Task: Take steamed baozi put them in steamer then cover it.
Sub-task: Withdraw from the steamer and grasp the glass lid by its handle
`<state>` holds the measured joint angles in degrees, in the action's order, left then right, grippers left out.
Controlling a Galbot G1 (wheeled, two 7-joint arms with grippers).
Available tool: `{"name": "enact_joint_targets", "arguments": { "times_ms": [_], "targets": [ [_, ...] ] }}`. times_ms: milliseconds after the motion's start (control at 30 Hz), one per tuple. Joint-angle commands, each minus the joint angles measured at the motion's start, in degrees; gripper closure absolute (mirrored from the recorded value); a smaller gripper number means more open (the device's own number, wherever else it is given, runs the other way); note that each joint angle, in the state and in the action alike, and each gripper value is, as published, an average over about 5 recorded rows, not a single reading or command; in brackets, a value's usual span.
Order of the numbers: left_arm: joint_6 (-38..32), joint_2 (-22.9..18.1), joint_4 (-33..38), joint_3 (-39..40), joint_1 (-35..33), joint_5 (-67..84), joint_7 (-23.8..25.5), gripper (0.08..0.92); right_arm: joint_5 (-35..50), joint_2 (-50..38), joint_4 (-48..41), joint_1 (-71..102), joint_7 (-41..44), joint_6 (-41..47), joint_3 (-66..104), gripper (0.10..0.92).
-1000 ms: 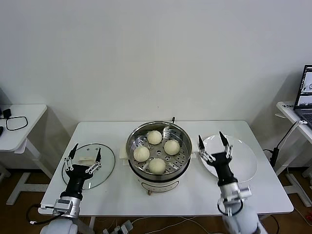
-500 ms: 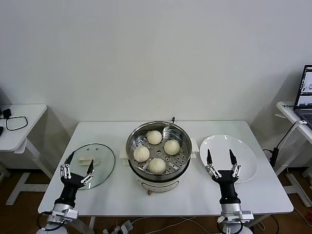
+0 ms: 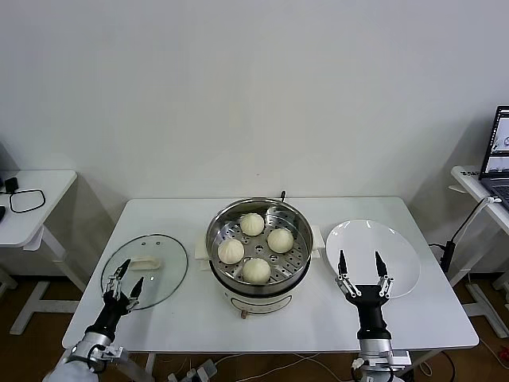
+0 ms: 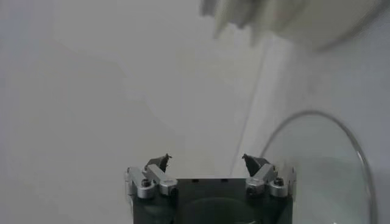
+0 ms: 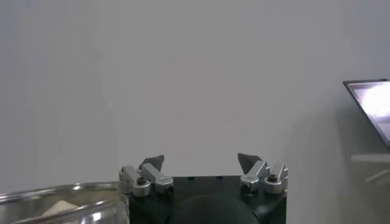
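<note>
The steamer (image 3: 216,227) stands mid-table, uncovered, with several cream-white baozi (image 3: 256,270) on its perforated tray. The cover (image 3: 167,267), a glass lid with a white handle (image 3: 145,262), lies flat on the table to the steamer's left. My left gripper (image 3: 127,278) hovers open over the lid's front edge, holding nothing. In the left wrist view that gripper (image 4: 206,159) is empty, with the lid's rim (image 4: 350,143) beside it. My right gripper (image 3: 359,259) is open and empty at the near edge of the white plate (image 3: 390,239). The right wrist view shows it (image 5: 201,159) with the steamer's rim (image 5: 55,190) off to one side.
The white plate right of the steamer holds nothing. A small side table (image 3: 48,187) with a black cable stands at the far left. A laptop (image 3: 499,147) sits on another table at the far right. Bare tabletop (image 3: 302,326) lies in front of the steamer.
Both arms have drawn back toward the table's front edge and dropped lower. The left gripper moved off the lid's handle, the right one off the plate's middle. Both stayed open.
</note>
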<state>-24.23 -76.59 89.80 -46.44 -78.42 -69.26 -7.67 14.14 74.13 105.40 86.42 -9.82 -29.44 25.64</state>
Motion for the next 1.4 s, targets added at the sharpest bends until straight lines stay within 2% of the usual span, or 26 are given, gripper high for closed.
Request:
{"name": "enact_joint_targets", "arguments": {
  "times_ms": [33, 1400],
  "targets": [
    [-0.71, 1.52, -8.99, -0.26, 7.71, -10.75, -2.36, 0.177, -0.18, 0.68, 0.13, 0.53, -0.04, 0.16, 0.26, 0.203],
    [2.63, 1.36, -19.66, 3.11, 18.9, -10.45, -3.06, 0.177, -1.1, 0.44, -2.93, 0.34, 0.9, -0.02, 1.06, 0.203]
  ]
}}
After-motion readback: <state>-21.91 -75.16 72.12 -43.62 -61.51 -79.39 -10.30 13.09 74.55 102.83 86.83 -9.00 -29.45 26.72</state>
